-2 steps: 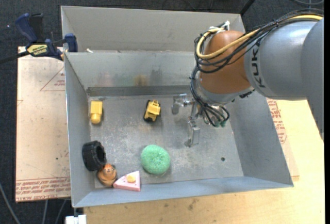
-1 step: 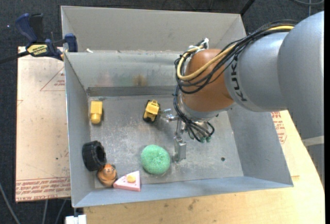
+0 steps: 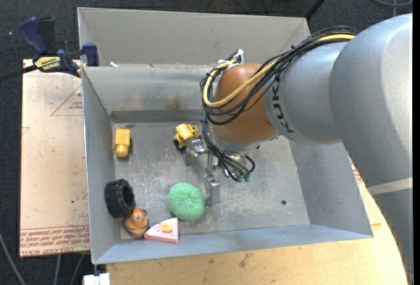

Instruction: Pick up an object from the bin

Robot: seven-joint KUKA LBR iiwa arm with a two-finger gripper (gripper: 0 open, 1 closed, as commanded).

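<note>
Gripper (image 3: 210, 184) position: low inside the bin, over the middle of the floor, directly beneath the wrist. Its metal tip sits at about floor level, just right of a green ball. Open or closed state: cannot be told from this view, because the wrist parts above hide most of the mechanism. No object is visibly gripped.

Components and contents, largest first:

1. Arm (image 3: 354, 93). Grey, enters from the right side of the view and extends over the right half of the bin. It ends in a rounded orange cover (image 3: 239, 103). Yellow and black cables (image 3: 262, 73) loop over the top of that cover.

2. Bin (image 3: 197, 37). Grey metal, with sloping walls and a scuffed flat floor.

3. Green ball (image 3: 186, 201). Round and fuzzy-looking. It rests on the floor at front centre and is the object nearest the gripper. Actual contact between the two cannot be confirmed.

4. Black ring (image 3: 119, 197). Tyre-shaped, lying at the front left next to the left wall.

5. Pink wedge (image 3: 163, 232). Triangular, with a yellow spot on top. It lies at the front edge of the floor, just left of and below the green ball.

6. Yellow block (image 3: 123, 142). Small and boxy, at the back left of the floor, well apart from the gripper.

7. Yellow toy vehicle (image 3: 186, 133). Located at back centre, just left of the orange cover.

8. Orange-brown figure (image 3: 136, 221). Small and rounded, set between the black ring and the pink wedge, close to both.
</note>
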